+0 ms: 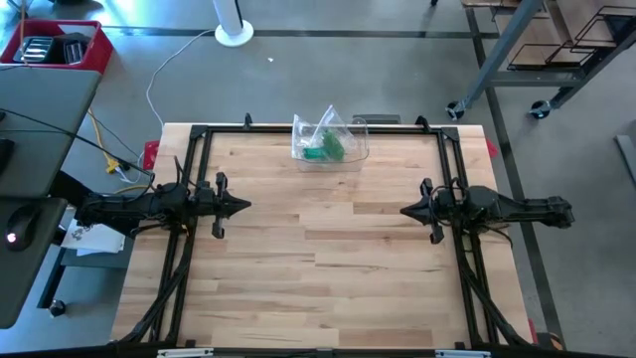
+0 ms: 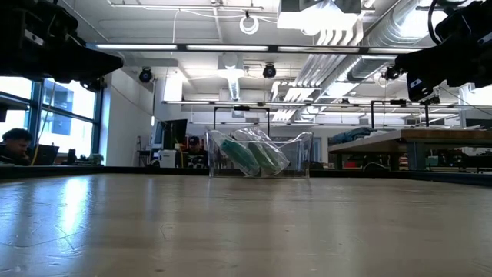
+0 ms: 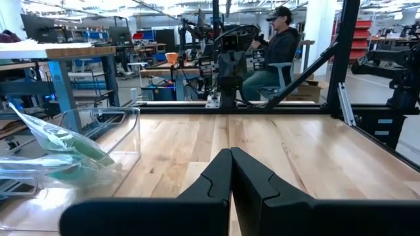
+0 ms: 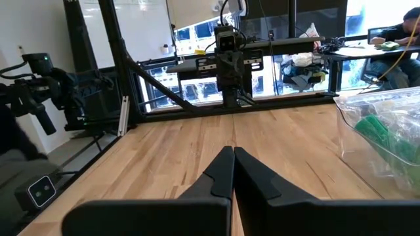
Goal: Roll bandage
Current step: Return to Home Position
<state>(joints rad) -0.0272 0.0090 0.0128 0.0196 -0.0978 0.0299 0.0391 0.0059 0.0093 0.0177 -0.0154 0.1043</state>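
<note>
A green bandage lies inside clear plastic bags in a clear box at the table's far middle; the low view shows the box resting on its bottom on the wood, the bandage leaning inside. The box also shows in the left wrist view and the bandage in the right wrist view. My left gripper is shut and level at the table's left, fingertips together. My right gripper is shut and level at the right, fingertips together. Both are far from the box and hold nothing.
A black frame runs around the table's edges. Bare wood lies between the two grippers and toward the near edge. People sit at desks in the room beyond. A red bin stands off the table at the far left.
</note>
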